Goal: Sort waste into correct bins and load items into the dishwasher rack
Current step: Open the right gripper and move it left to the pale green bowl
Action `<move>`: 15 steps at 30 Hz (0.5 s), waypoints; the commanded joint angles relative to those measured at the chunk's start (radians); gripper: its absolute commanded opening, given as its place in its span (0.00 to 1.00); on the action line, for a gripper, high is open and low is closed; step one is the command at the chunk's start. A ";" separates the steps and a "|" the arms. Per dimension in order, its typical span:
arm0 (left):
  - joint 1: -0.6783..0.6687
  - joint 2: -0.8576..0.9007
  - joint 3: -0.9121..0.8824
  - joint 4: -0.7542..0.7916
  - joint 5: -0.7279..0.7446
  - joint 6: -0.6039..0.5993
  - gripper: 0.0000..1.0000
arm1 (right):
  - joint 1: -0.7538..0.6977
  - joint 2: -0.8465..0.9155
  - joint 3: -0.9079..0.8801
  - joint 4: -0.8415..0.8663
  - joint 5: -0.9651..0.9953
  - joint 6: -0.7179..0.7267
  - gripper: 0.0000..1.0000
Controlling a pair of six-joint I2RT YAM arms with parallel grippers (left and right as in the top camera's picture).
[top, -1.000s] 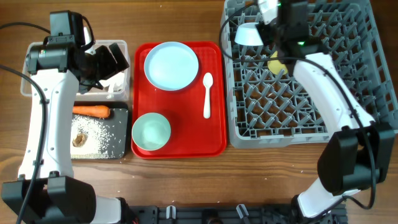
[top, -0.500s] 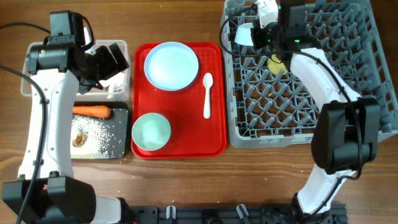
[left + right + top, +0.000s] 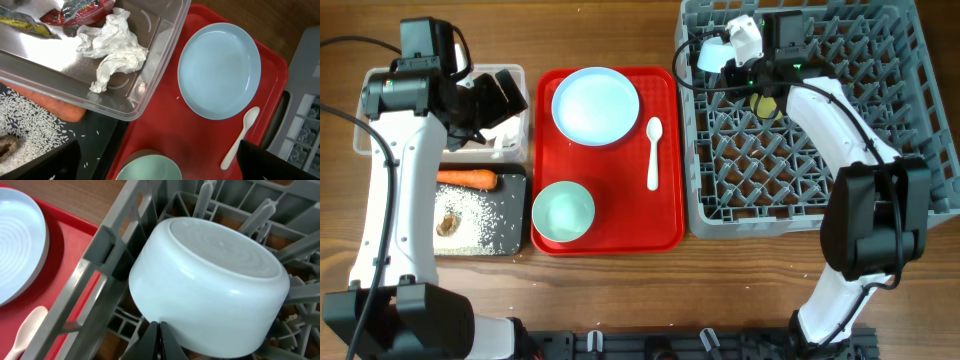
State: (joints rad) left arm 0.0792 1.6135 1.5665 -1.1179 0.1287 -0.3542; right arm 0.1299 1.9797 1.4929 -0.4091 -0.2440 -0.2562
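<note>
My right gripper (image 3: pixel 744 38) (image 3: pixel 160 330) is shut and empty against the outside of a pale blue bowl (image 3: pixel 712 55) (image 3: pixel 210 280), which lies upside down at the far left corner of the grey dishwasher rack (image 3: pixel 820 190) (image 3: pixel 110 245). A yellow cup (image 3: pixel 763 103) sits in the rack. My left gripper (image 3: pixel 485 100) (image 3: pixel 160 165) is open and empty above the clear tub (image 3: pixel 510 75) (image 3: pixel 165 50), which holds white tissue (image 3: pixel 117 50), red-white wrappers (image 3: pixel 75 10) and a yellow scrap (image 3: pixel 20 22). The plate (image 3: pixel 595 105) (image 3: pixel 219 70), second bowl (image 3: pixel 563 212) (image 3: pixel 150 169) and spoon (image 3: pixel 654 150) (image 3: pixel 240 137) lie on the red tray.
The black tray (image 3: pixel 515 180) (image 3: pixel 100 145) holds the carrot (image 3: pixel 467 179) (image 3: pixel 55 107), rice (image 3: pixel 485 215) (image 3: pixel 25 130) and a brown lump (image 3: pixel 448 224). The red serving tray (image 3: pixel 620 235) (image 3: pixel 165 130) lies between the bins and the rack.
My right gripper has shifted down and left over the rack's far left corner, staying at the bowl. The left arm has not moved.
</note>
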 commanded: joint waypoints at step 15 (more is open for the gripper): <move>0.004 -0.003 0.011 0.002 0.012 -0.002 1.00 | 0.002 0.092 -0.001 0.365 0.090 0.098 0.04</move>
State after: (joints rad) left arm 0.0792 1.6135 1.5665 -1.1187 0.1287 -0.3542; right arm 0.1299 2.0026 1.4895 -0.0574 -0.1707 -0.1753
